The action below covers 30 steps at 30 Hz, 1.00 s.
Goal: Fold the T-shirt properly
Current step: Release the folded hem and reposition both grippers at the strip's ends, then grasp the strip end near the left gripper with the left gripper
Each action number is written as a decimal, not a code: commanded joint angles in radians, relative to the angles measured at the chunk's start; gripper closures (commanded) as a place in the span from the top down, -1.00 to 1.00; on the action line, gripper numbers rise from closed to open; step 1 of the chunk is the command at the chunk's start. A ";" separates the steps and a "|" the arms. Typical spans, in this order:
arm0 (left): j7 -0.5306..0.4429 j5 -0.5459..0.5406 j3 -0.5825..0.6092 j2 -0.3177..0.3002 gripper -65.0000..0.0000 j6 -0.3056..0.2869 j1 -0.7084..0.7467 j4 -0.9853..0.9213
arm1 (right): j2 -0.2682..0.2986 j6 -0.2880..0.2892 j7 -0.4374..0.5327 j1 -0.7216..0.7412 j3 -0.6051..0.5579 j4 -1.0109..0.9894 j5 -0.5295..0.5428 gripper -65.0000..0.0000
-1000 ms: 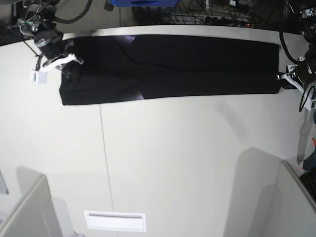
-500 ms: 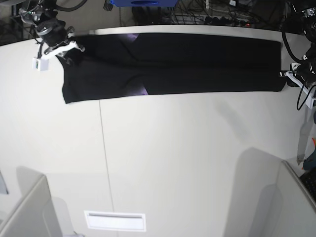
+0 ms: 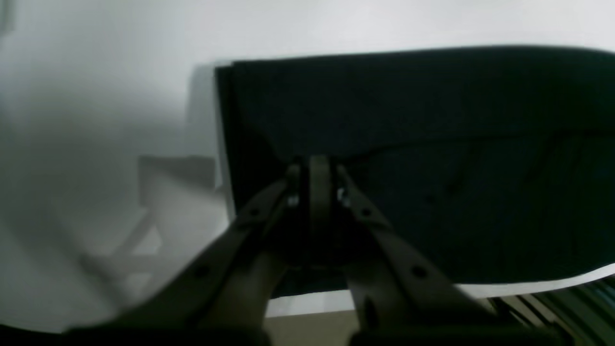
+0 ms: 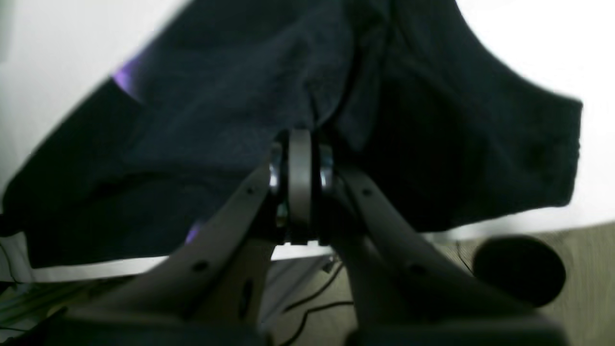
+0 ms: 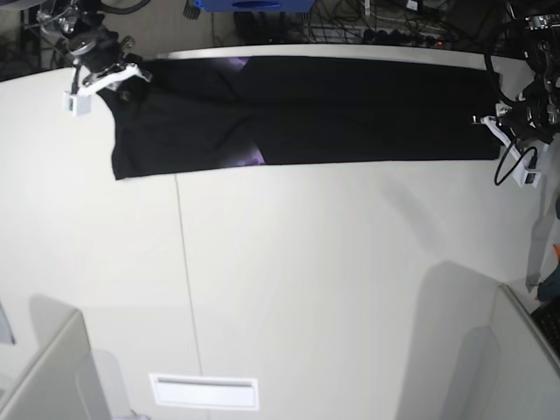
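Cloth pulled toward the far desk edge — both end effectors clamped on it.
The large black cotton T-shirt (image 5: pixel 306 109), folded into a long band, has slid back since a second ago; the left end effector (image 5: pixel 492 125) and right end effector (image 5: pixel 122 74) pinch opposite ends. Open white desk (image 5: pixel 306 280) lies before them — ample room for folding.

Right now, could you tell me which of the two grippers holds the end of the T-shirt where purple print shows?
The right gripper, at the base view's left; purple shows beside it on the T-shirt. The left gripper pinches plain black cloth.
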 commanded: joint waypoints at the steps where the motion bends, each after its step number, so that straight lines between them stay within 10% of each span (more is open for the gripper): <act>1: -0.008 -0.001 -0.010 -0.024 -1.00 0.002 -0.005 0.013 | 0.012 0.007 0.018 -0.005 0.003 0.017 0.016 -1.00; 4: -0.008 -0.001 -0.016 -0.024 -0.92 0.002 -0.005 0.018 | 0.015 0.007 0.026 -0.005 0.014 0.015 0.016 -0.77; 9: -0.009 -0.001 -0.039 -0.024 0.52 0.004 0.003 0.018 | 0.015 0.007 0.040 -0.002 0.024 0.018 0.008 -0.15; 12: -0.009 -0.004 -0.125 -0.019 0.89 0.002 0.015 0.021 | 0.008 0.010 0.135 -0.001 0.047 0.017 -0.070 -0.15; 15: -0.006 -0.012 -0.205 -0.015 0.56 0.002 0.024 0.068 | 0.013 0.061 0.184 -0.002 0.037 0.021 -0.095 -0.19; 19: -0.009 -0.011 -0.208 0.063 -1.00 0.002 0.052 0.134 | 0.015 0.186 0.173 0.018 -0.036 0.026 -0.104 -0.94; 30: -0.092 0.302 0.020 0.234 -1.00 0.007 -0.006 -0.079 | 0.071 0.108 0.066 0.188 -0.088 -0.212 -0.104 -1.00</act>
